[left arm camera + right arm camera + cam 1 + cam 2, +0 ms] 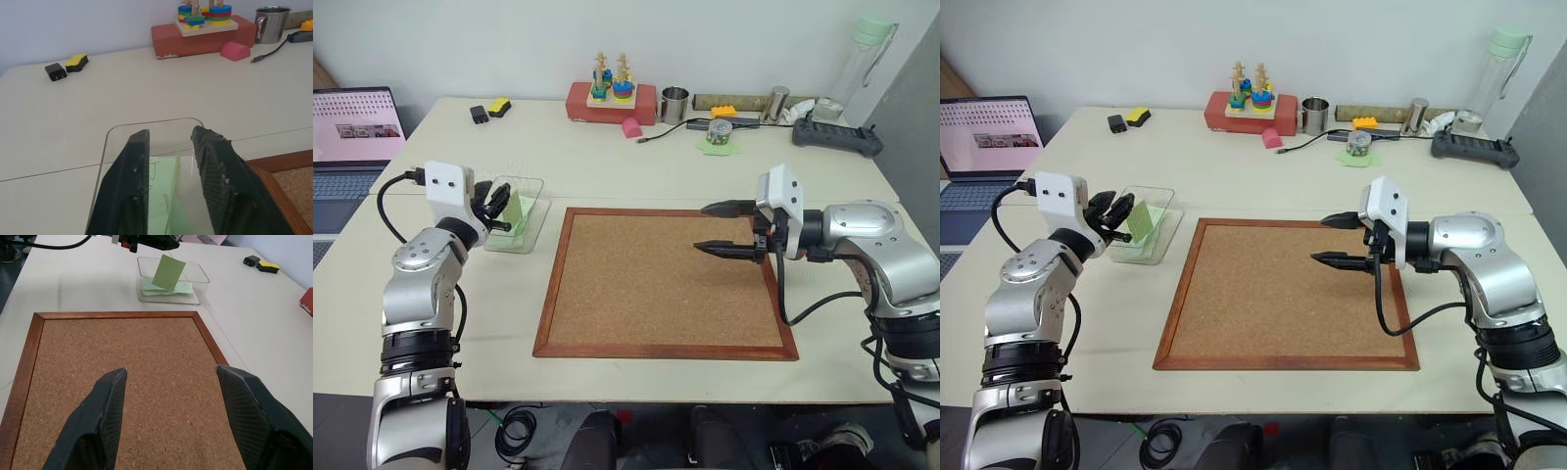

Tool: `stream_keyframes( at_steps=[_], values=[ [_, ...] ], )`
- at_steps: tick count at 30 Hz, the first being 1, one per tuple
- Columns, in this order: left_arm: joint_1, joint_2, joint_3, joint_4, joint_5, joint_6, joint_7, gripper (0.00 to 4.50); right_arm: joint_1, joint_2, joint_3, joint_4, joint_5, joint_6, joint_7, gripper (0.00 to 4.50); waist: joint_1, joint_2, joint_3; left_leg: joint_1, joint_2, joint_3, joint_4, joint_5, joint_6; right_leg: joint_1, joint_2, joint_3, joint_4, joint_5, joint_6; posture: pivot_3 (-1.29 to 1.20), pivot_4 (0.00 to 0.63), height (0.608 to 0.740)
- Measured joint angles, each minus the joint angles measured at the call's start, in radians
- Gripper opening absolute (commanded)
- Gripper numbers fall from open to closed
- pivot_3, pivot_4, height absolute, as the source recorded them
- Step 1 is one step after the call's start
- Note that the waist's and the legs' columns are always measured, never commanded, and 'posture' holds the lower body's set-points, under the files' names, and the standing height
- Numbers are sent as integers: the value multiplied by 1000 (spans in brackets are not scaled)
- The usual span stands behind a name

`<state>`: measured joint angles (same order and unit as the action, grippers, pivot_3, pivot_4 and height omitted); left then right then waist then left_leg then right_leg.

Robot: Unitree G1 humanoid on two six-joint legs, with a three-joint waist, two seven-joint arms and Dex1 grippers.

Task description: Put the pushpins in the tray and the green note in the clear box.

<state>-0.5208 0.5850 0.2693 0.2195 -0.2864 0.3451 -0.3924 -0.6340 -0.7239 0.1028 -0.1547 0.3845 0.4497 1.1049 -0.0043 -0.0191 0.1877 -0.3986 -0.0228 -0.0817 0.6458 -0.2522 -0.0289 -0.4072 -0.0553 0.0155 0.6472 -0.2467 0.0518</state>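
- The left gripper [1117,217] hangs over the near end of the clear box [1161,199], its two black fingers a little apart with the green note [1141,221] standing on edge below them, clear of the fingers.
- From the left wrist view the note [172,196] runs as a thin upright strip between the fingers [131,181]; neither finger presses on it.
- In the right wrist view the note [168,272] stands tilted inside the box [199,273], its lower edge down among the paler mint-green papers [177,288] that lie flat on the box floor.
- The clear box sits on the table [607,157] just off the left side of the cork board [646,284], near its far corner.
- The right gripper [729,228] hovers above the right part of the cork board, pointing toward the robot's left, its fingers spread wide and holding nothing.
- In the right wrist view the two fingers [105,406] frame bare cork [156,377] between them.
- Along the far edge of the table stand a red block with a stacking toy [611,96], a metal mug [674,104], a black plug and yellow piece [489,110], a pink block [630,126] and a black controller [835,137].
- A laptop [352,132] sits open beyond the table's left edge.
- The pushpins and the tray cannot be made out.
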Motion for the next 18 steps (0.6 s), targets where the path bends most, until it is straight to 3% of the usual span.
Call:
stream_keyframes(
  at_steps=[10, 14, 18],
  values=[
    [14, 33, 0, -58, 12, 5, -24, 4279, 16, -2, -1, 0, -10, -3, -6, 3014, 0, 0, 0, 0, 0, 0, 0, -1, 1, 0, 0, 0, 0, 0, 0, 0, 150, 740],
    [24, 87, -1, -101, 19, 26, -60, 4279, 16, -7, -5, 0, -11, -7, -16, 3014, -1, 0, 0, 0, 0, 0, 0, -1, 1, 0, 0, 0, 0, 0, 0, 0, 150, 740],
    [54, 205, -9, -143, 28, 44, -155, 4279, 42, -28, -40, 2, -11, -12, -25, 3014, -1, 0, 0, 0, 0, 1, 0, -1, 2, 0, 0, 0, 0, 0, 0, 0, 150, 740]
  ],
)
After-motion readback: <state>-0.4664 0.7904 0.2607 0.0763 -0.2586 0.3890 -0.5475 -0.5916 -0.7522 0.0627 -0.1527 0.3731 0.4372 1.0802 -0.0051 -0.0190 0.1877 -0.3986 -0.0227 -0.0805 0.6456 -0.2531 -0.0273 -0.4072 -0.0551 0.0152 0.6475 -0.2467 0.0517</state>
